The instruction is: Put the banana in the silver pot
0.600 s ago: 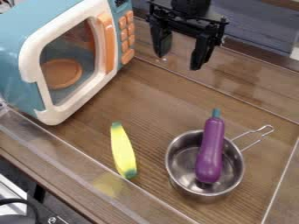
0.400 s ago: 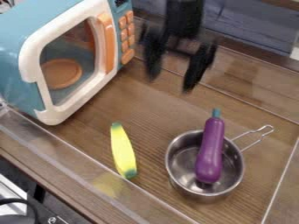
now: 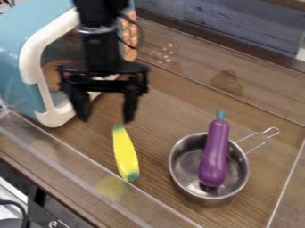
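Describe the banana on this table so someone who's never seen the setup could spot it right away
On the wooden table, in front of the teal-and-white toy microwave, the banana lies flat just below the open gripper. To its right stands the silver pot with a purple eggplant in it. The banana is the only yellow, gently curved thing.

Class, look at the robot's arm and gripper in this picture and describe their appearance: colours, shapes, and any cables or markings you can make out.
The gripper is black all over, with two long, narrow fingers hanging from a wide horizontal bar. Above the bar rises a dark, blocky wrist section that reaches the picture's top edge. The picture is slightly blurred, so no cables, labels or markings can be made out on it.
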You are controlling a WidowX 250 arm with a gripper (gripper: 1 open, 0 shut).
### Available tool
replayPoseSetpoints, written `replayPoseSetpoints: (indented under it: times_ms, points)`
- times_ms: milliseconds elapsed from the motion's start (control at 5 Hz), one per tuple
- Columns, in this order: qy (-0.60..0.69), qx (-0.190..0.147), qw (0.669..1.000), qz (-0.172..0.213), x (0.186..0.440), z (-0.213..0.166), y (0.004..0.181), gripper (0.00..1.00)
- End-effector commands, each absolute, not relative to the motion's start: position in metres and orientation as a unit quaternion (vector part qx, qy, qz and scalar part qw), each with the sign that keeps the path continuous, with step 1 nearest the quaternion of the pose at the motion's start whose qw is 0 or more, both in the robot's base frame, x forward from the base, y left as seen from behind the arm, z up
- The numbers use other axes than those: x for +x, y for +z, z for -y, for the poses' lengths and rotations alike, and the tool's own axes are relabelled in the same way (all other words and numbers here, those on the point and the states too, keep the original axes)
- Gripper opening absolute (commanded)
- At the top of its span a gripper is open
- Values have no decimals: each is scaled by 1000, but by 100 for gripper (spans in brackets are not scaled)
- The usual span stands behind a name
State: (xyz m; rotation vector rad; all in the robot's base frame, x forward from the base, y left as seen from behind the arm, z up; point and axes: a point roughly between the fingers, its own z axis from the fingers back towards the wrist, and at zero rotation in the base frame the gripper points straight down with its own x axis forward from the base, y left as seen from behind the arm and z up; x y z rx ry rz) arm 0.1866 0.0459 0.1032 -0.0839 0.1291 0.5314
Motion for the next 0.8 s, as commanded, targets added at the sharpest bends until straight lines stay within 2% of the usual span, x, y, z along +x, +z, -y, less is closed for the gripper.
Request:
replayPoseSetpoints:
  times_ms: [0,400,600]
  points:
    - [293,-47,954,-41,189,-43,94,100]
    - [343,-45,938,-26,195,-43,47,100]
    - [364,-44,930,-20,196,-47,35,100]
